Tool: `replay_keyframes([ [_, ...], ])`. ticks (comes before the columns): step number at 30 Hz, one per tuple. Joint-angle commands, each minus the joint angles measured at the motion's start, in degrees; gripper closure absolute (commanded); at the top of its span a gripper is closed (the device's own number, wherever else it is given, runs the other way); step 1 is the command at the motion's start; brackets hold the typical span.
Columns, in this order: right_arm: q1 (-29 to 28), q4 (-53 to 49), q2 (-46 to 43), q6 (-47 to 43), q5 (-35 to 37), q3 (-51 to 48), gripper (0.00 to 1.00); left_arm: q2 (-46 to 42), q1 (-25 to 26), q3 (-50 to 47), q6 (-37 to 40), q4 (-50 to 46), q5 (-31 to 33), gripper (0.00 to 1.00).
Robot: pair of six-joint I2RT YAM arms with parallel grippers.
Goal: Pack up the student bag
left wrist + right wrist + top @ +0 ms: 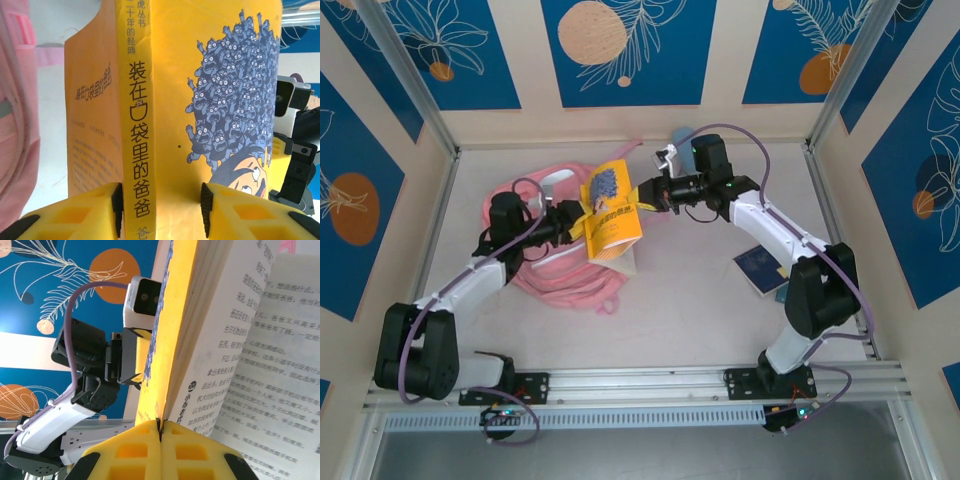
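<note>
Yellow book (610, 215) held above the student bag (560, 275).

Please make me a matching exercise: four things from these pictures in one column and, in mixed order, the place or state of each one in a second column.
Things
1. yellow book
2. pink backpack
3. dark blue booklet
4. right gripper

Places or states
A. lying flat on the table, near its right side
B. shut on a thin yellow cover
C. held up, with its pages falling open
D. on the table, partly hidden by the book

Pairs: 1-C, 2-D, 3-A, 4-B
</note>
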State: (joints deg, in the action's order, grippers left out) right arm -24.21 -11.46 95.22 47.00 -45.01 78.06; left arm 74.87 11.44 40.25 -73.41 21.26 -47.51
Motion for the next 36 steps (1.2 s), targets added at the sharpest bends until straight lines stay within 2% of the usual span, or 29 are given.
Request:
replay_keyframes([
  [1,-0.9,-3.3,2.2,-1.6,0.7,1.9,1.00,-3.0,-0.5,0.8,3.1,-0.1,-2.3,0.67],
  [8,-0.8,-5.1,5.0,-3.1,0.9,2.2,1.00,-3.6,-1.8,1.4,8.9,-8.0,-0.4,0.95],
  [11,-0.7,-6.6,6.5,-3.9,0.9,2.8,1.00,-2.9,-2.0,1.8,11.5,-11.2,0.6,1.00],
  [12,-0.5,-8.5,7.2,-4.5,1.6,3.5,0.94,-2.9,-2.2,2.0,12.8,-13.2,1.3,1.00],
  [14,-0.1,-14.5,8.3,-6.7,5.8,5.0,0.68,-3.0,-2.4,2.6,16.0,-17.9,3.6,1.00],
  [16,0.2,-19.1,8.4,-8.6,13.4,5.5,0.45,-3.1,-2.7,2.8,18.1,-21.0,5.3,1.00],
  [17,0.3,-20.8,8.3,-9.3,17.2,5.3,0.36,-3.1,-2.8,3.2,19.6,-23.2,6.2,1.00],
  [19,-0.2,-23.2,8.3,-10.1,22.6,5.2,0.28,-3.1,-2.8,3.7,21.7,-26.1,7.7,1.00],
  [24,-3.0,-23.8,10.0,-10.7,24.7,5.9,0.27,-3.0,-2.8,4.3,25.4,-30.8,10.5,1.00],
  [33,-9.3,-24.4,20.4,-10.3,23.2,11.7,0.37,-1.5,-2.8,4.2,27.6,-33.0,10.5,0.97],
  [36,-10.3,-23.3,23.1,-9.8,21.5,12.0,0.40,-0.7,-2.8,3.9,27.5,-32.6,9.3,0.92],
])
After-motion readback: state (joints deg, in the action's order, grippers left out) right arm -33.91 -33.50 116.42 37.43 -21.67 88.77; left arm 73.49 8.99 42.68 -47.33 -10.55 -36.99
